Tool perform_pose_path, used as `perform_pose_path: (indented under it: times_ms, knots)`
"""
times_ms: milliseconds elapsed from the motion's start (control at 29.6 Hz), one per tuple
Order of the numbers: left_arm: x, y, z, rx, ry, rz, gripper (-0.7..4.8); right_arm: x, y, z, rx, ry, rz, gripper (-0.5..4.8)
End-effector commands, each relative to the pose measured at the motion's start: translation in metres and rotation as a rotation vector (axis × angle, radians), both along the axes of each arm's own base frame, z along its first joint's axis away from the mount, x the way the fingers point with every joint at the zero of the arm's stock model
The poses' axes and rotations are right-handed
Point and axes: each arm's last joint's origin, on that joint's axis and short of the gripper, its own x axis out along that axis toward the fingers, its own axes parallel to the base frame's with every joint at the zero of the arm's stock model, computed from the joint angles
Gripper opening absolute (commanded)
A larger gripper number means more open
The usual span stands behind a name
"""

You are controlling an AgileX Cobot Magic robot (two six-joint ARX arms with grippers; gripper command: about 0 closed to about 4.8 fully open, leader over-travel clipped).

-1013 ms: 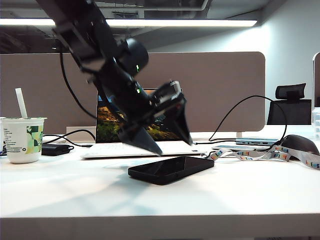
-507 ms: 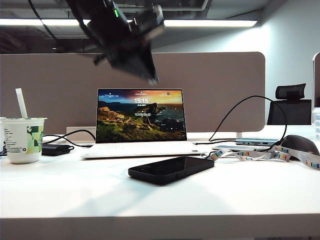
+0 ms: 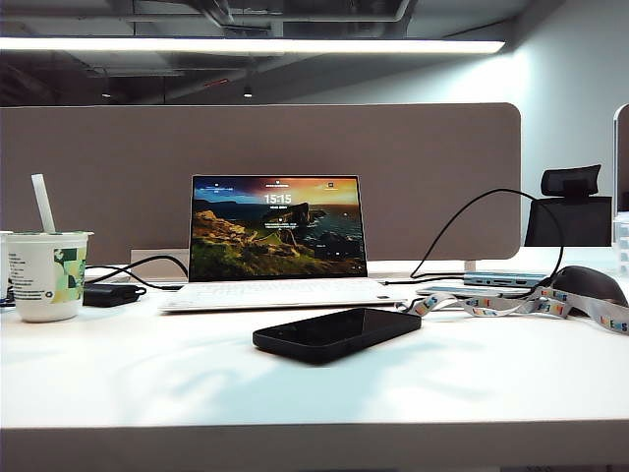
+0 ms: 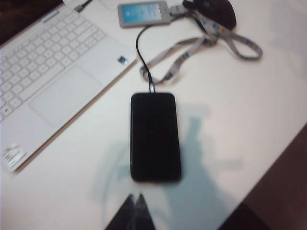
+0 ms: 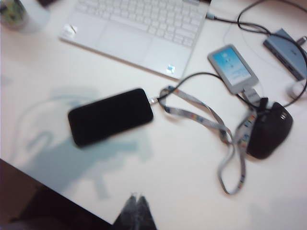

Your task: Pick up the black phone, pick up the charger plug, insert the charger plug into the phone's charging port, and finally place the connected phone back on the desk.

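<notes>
Now my left gripper point(image 4: 135, 203) has lifted clear, fingers closed on nothing like the right gripper point(image 5: 136, 203); the black phone point(image 3: 336, 332) lies on the desk point(image 3: 197, 393), charger plug point(image 4: 151, 89) at its port—looks done.

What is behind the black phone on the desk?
Behind the black phone stands an open white laptop with a landscape on its screen, and behind that a grey-brown divider panel. The laptop hides part of the panel.
</notes>
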Motion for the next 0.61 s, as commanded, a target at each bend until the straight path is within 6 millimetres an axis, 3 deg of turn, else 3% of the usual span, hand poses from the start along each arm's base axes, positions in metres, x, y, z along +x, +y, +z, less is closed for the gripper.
perform_pose_path:
  times_ms: [34, 169, 371, 608]
  knots:
    - [-0.023, -0.001, 0.007, 0.045, -0.047, 0.031, -0.06, -0.013, 0.015, -0.006, -0.039, 0.017, 0.064, -0.06]
    - [-0.048, -0.012, 0.009, -0.009, -0.137, -0.035, -0.06, -0.038, 0.028, -0.016, -0.051, 0.029, 0.18, -0.05]
    - [-0.072, 0.015, -0.022, -0.06, -0.209, -0.042, -0.06, -0.07, 0.015, -0.046, -0.001, -0.067, 0.207, -0.05]
    - [-0.092, 0.037, -0.059, -0.137, -0.278, -0.039, -0.06, -0.082, 0.002, -0.087, 0.122, -0.316, 0.14, -0.05]
